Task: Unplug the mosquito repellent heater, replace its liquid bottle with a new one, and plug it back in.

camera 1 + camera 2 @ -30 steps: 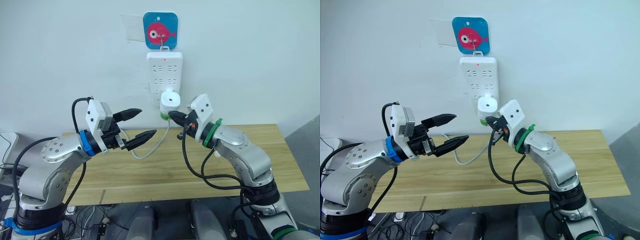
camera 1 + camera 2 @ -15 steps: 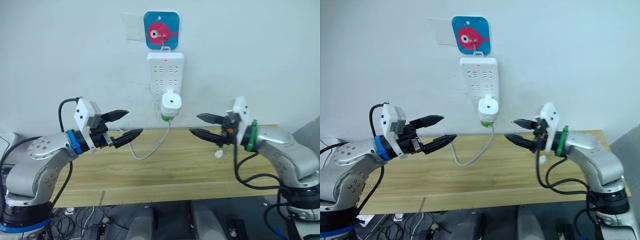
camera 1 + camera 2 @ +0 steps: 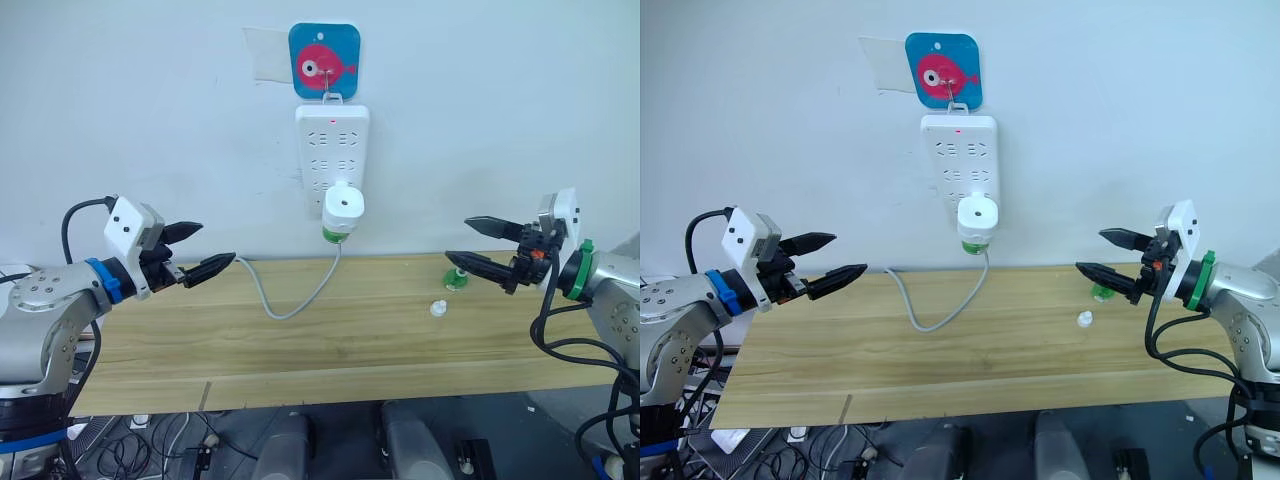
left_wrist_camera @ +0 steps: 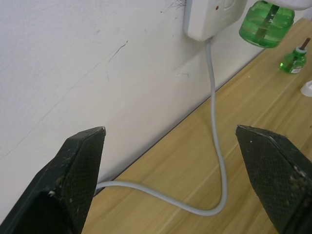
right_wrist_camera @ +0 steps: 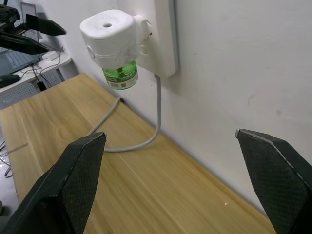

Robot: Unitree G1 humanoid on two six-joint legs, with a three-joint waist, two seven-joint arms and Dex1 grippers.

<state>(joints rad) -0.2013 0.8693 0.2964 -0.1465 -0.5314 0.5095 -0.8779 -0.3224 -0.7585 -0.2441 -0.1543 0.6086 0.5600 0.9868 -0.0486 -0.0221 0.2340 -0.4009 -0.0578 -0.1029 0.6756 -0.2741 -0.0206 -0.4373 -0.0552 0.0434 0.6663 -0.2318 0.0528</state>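
Mosquito repellent heater, small white rounded plastic unit with a dark vent hole on its face, sits plugged into the lowest socket of the tall white multi-socket power strip hanging on the wall under a blue square hook plate with a pink fish. A green translucent liquid bottle is screwed in under the heater. On the light wooden desk, toward the robot's right, stands a second small green bottle, uncapped with its wick showing in the left wrist view, and near it lies a small white cap. Judging from this, the task looks essentially done: bottle loose on the desk reads as the old one, heater is back in the socket with a bottle fitted; cannot confirm from these frames which bottle is new. Nothing obvious left except retreat. Grey power cord loops from the strip across the desk toward the left. Left end effector hangs well left of the heater above the desk edge, fingers spread, released, empty. Right end effector hangs far right, high above the desk, fingers parted, empty too. Both arms point inward, roughly level, well apart from the heater.
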